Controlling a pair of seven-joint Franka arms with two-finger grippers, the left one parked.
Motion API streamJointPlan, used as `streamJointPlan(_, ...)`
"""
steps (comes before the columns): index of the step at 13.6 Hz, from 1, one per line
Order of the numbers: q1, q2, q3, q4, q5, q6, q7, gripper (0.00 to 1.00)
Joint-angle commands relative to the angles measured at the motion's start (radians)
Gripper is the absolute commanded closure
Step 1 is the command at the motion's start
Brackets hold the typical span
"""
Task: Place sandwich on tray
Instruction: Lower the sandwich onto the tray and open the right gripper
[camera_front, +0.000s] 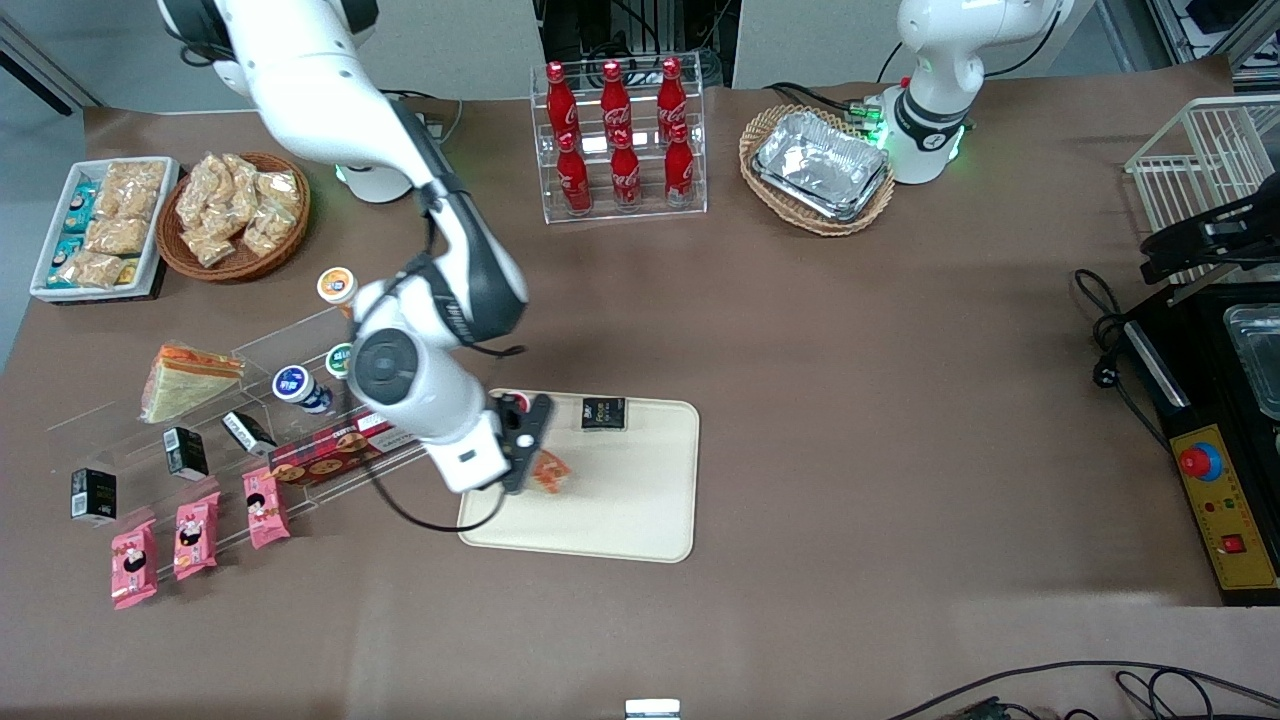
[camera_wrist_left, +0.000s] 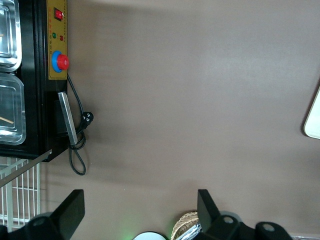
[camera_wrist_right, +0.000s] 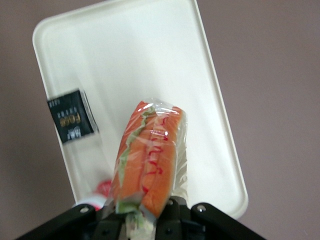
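One plastic-wrapped orange sandwich (camera_wrist_right: 150, 160), which we see clamped in the gripper (camera_wrist_right: 150, 217), hangs above the cream tray (camera_wrist_right: 150, 55).

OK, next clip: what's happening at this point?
The right arm's gripper is shut on a wrapped sandwich and holds it over the cream tray. It has not been set down yet. A small black packet already lies on the tray. A second sandwich sits on the clear display rack toward the working arm's end.
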Motion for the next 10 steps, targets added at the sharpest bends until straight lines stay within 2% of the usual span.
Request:
streamJointPlan(1,0.009,0.112,0.029,0.117,-0.013,0.037,0.055,0.81)
streamJointPlan(5,0.045,0.182,0.029,0.117,-0.016,0.132,0.056,0.81)
streamJointPlan(10,0.054,0.222,0.027,0.12,-0.017,0.163,0.047,0.81)
